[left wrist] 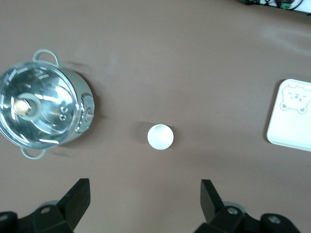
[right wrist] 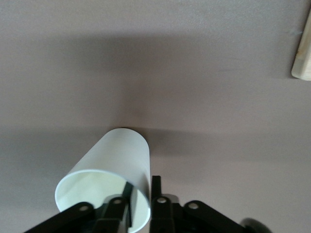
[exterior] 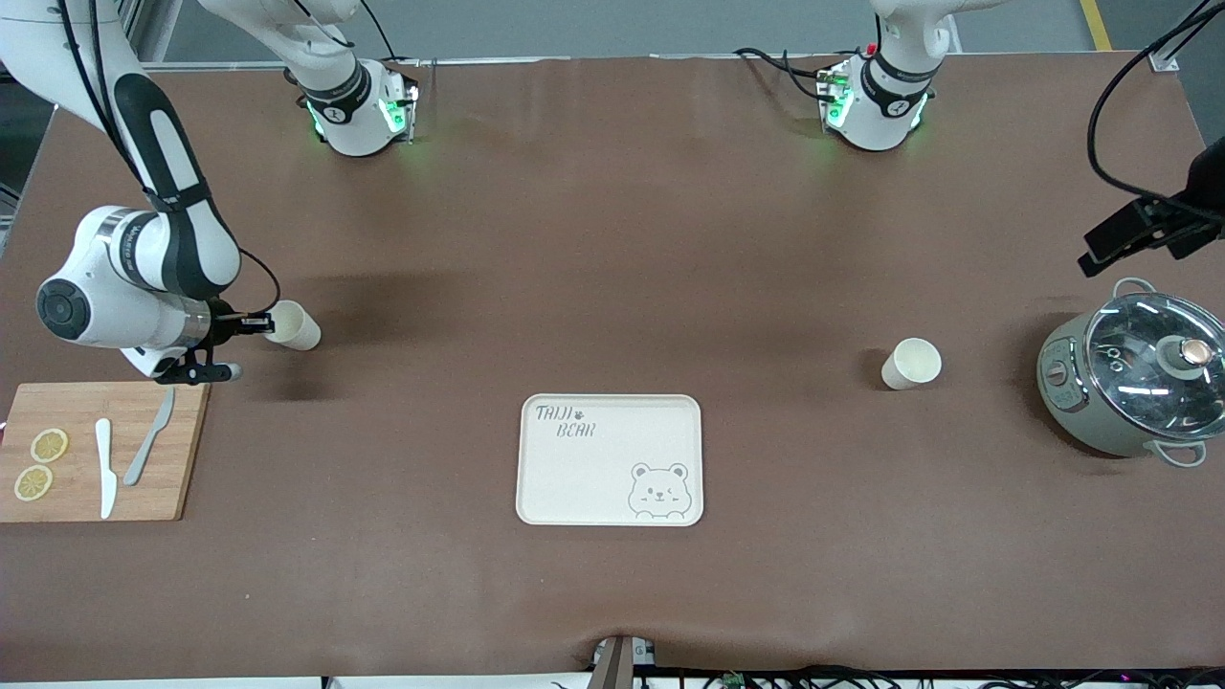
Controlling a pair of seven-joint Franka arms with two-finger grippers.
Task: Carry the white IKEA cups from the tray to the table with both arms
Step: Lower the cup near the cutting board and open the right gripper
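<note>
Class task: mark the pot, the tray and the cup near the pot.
pot (exterior: pixel 1081 402), front view, on its green side wall.
tray (exterior: pixel 574 478), front view, on its bare floor.
cup near the pot (exterior: pixel 910 364), front view, on its body.

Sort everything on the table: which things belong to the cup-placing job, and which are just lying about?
Job: cup let go by the right gripper, its rim still between the fingers; second cup below the open left gripper; tray.

Lying about: pot, cutting board, knives, lemon slices.

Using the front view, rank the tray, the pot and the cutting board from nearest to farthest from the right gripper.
1. Cutting board, just beside the right gripper.
2. Bear-printed tray, mid-table.
3. Glass-lidded pot, at the left arm's end.
</note>
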